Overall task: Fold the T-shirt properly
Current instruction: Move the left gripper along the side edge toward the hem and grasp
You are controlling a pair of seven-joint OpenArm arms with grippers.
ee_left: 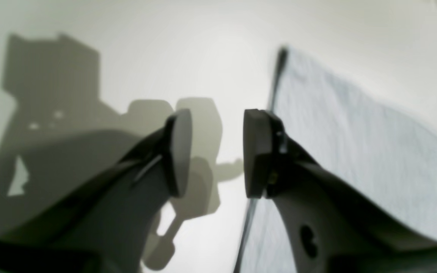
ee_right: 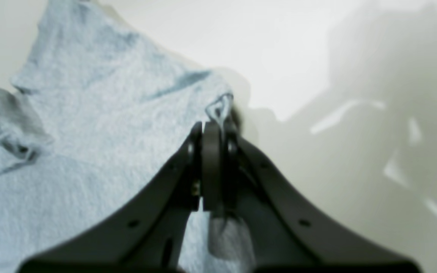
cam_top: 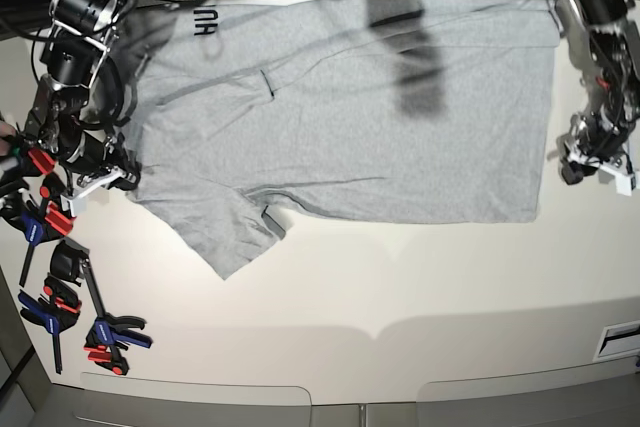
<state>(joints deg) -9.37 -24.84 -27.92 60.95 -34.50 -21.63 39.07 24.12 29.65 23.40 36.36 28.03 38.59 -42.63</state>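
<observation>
The right gripper (ee_right: 212, 131) is a dark grey claw, and its two pads are pressed tight together. A little bit of cloth sticks up between them. That cloth is the edge of the big, soft, light grey T-shirt (ee_right: 89, 125), so this claw has the shirt pinched. In the base view the right gripper (cam_top: 112, 175) is at the left side of the picture, at the shirt's edge just above the short sleeve (cam_top: 228, 239) that sticks out toward the front.

The left gripper (ee_left: 217, 151) is the same kind of dark claw. Its two flat pads stand apart with a clear gap, and nothing is in the gap. The straight edge of the T-shirt (ee_left: 355, 151) lies just beside one pad, on the white table top (ee_left: 203, 57). In the base view the left gripper (cam_top: 572, 169) is at the right side, just off the shirt's edge.

The T-shirt (cam_top: 380, 117) is spread out wide and mostly flat across the far half of the table (cam_top: 400, 287). It has a few soft wrinkles. Some black letters (cam_top: 205, 19) show near its far left corner.

Red, blue and black clamps (cam_top: 60, 297) lie on the table's left side, near the right arm.
</observation>
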